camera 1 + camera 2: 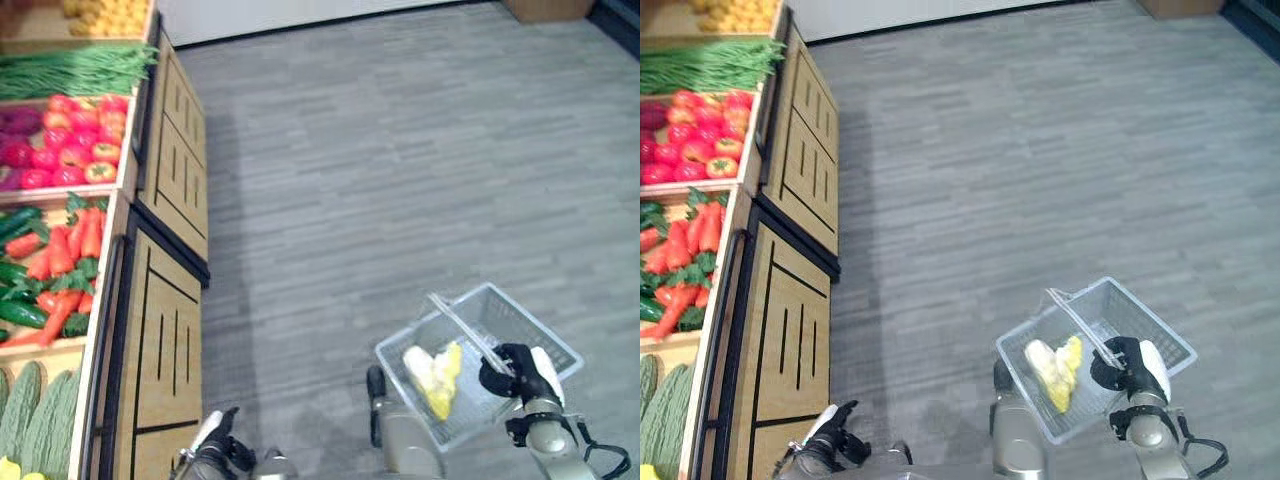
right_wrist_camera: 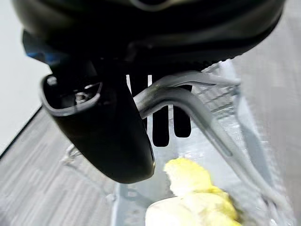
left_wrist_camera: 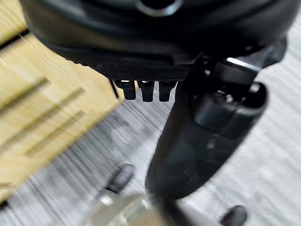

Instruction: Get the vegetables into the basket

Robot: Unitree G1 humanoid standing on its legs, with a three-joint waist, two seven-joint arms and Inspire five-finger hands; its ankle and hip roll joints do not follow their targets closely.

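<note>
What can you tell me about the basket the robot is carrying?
The basket is a pale, see-through mesh box, plastic or wire by its look, with a grey handle across the top. It hangs tilted above the grey floor, off to the robot's right and away from the vegetable shelves. The right hand is curled round the handle. Inside lies something yellow and white, which I cannot identify.

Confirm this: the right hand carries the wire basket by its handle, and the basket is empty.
Not empty. The right hand does hold the wire basket by its handle, but a yellow vegetable lies inside it, as the left eye view and right wrist view show.
</note>
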